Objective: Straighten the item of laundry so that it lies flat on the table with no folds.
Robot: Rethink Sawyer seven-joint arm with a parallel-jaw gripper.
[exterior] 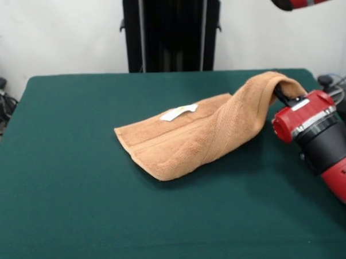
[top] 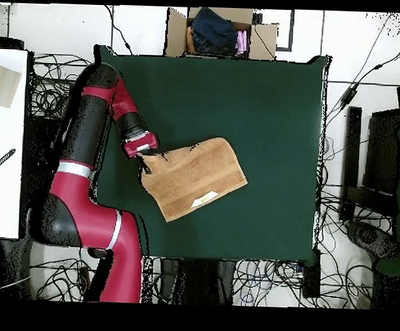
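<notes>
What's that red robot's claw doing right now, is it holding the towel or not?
Gripper: closed on one end of the towel, holding that end lifted off the table.

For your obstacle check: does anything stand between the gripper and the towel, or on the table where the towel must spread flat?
Nothing visible does. The gripper already holds the towel by a lifted corner, and the table around it shows only bare green cloth.
</notes>
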